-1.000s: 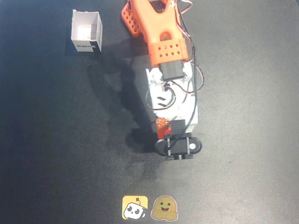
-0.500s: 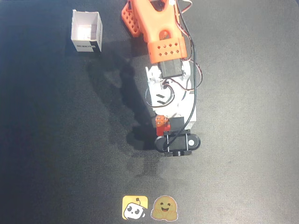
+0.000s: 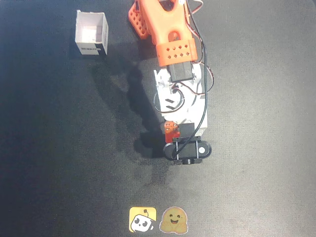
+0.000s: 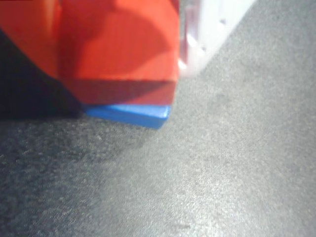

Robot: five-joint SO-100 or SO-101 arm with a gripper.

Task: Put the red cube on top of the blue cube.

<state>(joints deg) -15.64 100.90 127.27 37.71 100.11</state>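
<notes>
In the overhead view, a white box stood open at about ten o'clock from the frame's centre, well apart from everything else on the dark surface. Right of it, the orange arm reached down from twelve o'clock toward the middle, ending in the claw. A sliver of the red cube showed at the claw's tip, with the black wrist camera just past it at six o'clock. Two stickers lay near the bottom edge.

The wrist view filled in the rest. The red cube took up the upper left, clenched in the claw, whose white finger pressed its right face. Directly beneath, at six o'clock from the red one, the blue cube showed only as a thin blue edge and corner. The red cube seemed to rest on it or hang just above; contact could not be settled. The edges looked roughly aligned, the blue corner peeking out slightly at the lower right. The placing looked nearly done, so the next move would likely be letting go and lifting straight up without dragging the stack.
</notes>
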